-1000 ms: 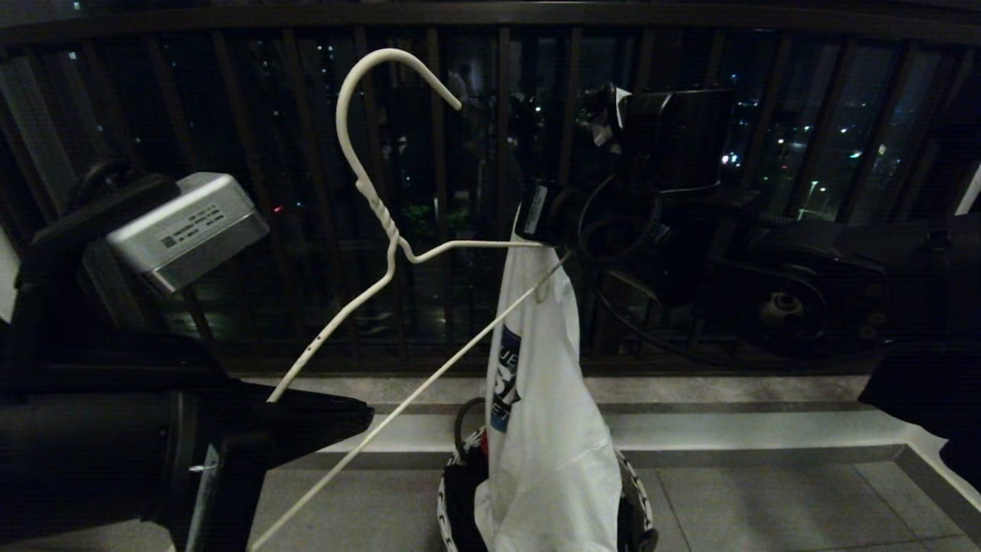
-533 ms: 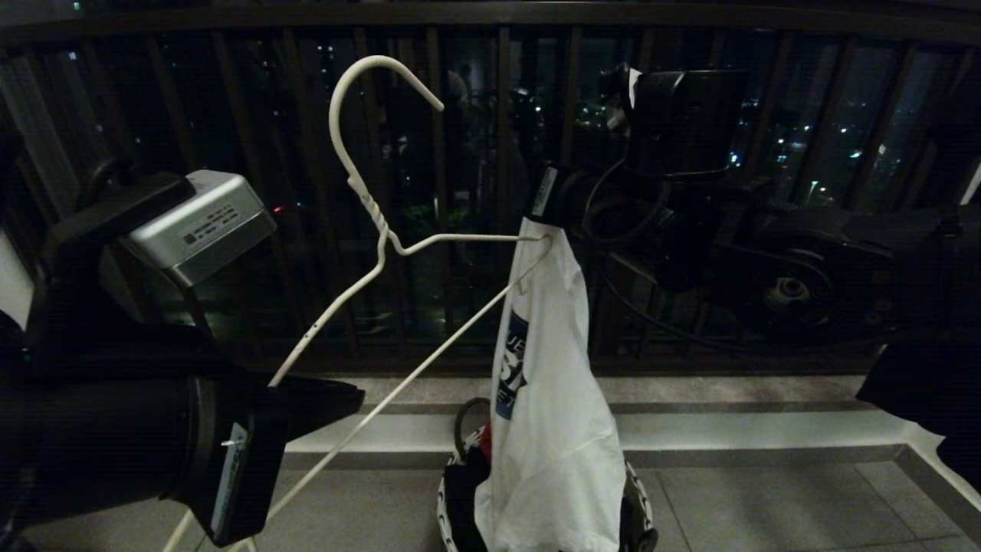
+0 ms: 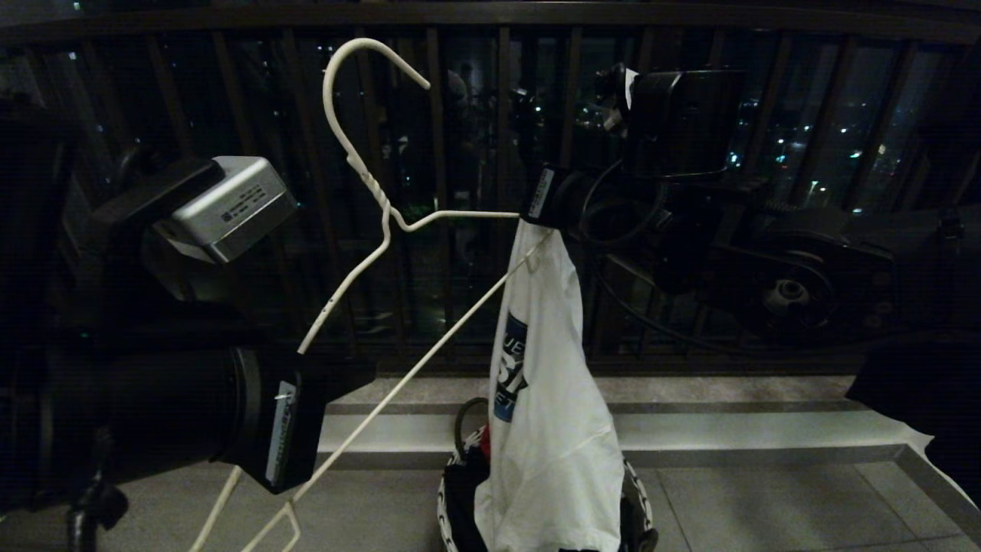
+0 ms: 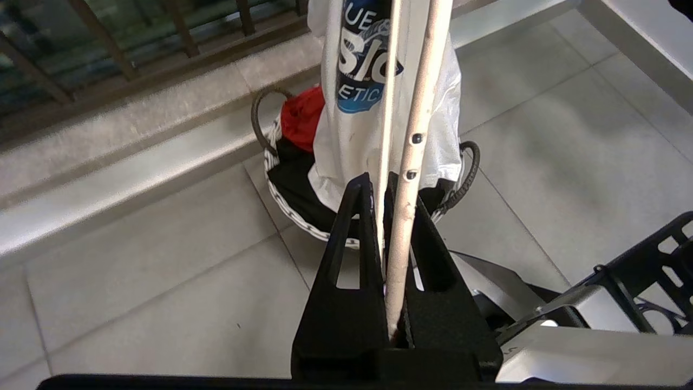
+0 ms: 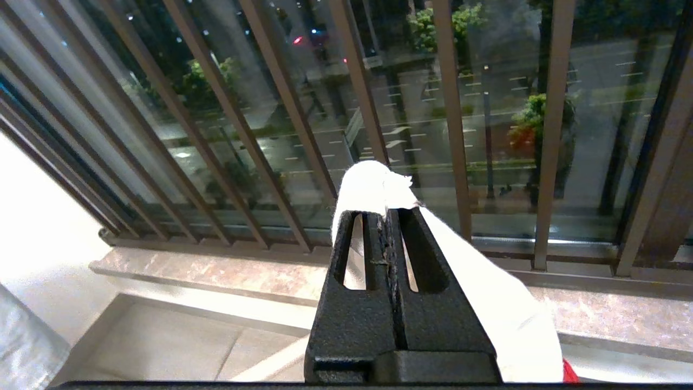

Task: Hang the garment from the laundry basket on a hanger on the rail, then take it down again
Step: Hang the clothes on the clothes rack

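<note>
A dim balcony at night. The left gripper (image 4: 387,200), low on the robot's left, has its two fingers pinched on one arm of a single thin white wire hanger (image 3: 381,217), which stands tilted with its hook uppermost. The right gripper (image 5: 385,216), raised at centre, has its fingers pressed together on a bunched fold of the one white T-shirt (image 3: 548,399). The shirt hangs straight down from that grip, its blue lettered print showing, and its lower edge reaches into the single round laundry basket (image 4: 284,203) on the tiled floor. The hanger's far end meets the cloth right by the right gripper; whether it is inside the shirt cannot be told.

The task looks early: the shirt is lifted from the basket, but it is not yet spread over the hanger. The hanger is not yet on the rail, so hanging and taking down remain. One red cloth (image 4: 302,114) and one black garment (image 4: 292,181) lie in the basket.
</note>
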